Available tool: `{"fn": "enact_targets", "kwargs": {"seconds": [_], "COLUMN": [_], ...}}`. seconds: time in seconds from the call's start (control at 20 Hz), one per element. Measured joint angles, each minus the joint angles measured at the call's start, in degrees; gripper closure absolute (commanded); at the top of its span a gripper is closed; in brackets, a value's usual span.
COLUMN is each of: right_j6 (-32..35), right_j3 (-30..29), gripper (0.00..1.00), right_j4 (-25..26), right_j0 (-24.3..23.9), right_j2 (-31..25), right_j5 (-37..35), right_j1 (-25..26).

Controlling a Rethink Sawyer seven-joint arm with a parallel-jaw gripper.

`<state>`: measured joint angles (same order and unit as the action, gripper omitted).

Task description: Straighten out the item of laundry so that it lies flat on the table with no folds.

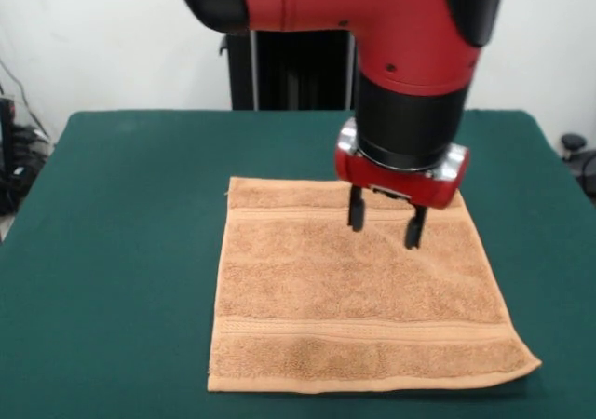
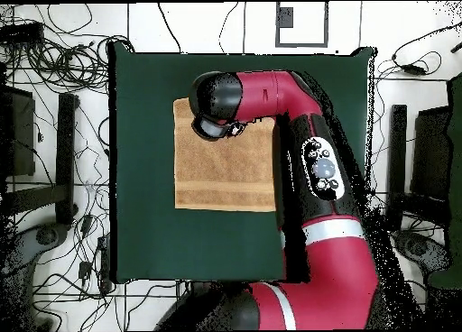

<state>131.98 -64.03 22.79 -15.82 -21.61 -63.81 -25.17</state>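
Observation:
The item of laundry (image 1: 358, 298), an orange-tan terry towel, lies spread out on the dark green table (image 1: 112, 251), with woven bands near its far and near ends. Its near right corner sticks out in a slight point. In the overhead view the towel (image 2: 221, 170) sits in the upper middle of the table (image 2: 144, 220), partly covered by the arm. My gripper (image 1: 386, 223) hangs over the middle of the towel's near half, open, its two black fingers (image 1: 356, 210) apart with nothing between them and their tips well above the cloth. In the overhead view the arm's head hides the gripper.
The red and black arm (image 2: 316, 166) reaches across the table from the bottom right in the overhead view. Cables and dark equipment (image 2: 54, 148) lie on the floor around the table. A black stand (image 1: 289, 70) rises behind the table's far edge.

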Motion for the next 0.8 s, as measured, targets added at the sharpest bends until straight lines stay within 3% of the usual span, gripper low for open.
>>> {"fn": "enact_targets", "kwargs": {"seconds": [0.8], "right_j6": [0.0], "right_j3": [13.5], "gripper": [0.00], "right_j4": [-1.8], "right_j0": [2.0], "right_j2": [0.0], "right_j5": [-3.8], "right_j1": [4.8]}}
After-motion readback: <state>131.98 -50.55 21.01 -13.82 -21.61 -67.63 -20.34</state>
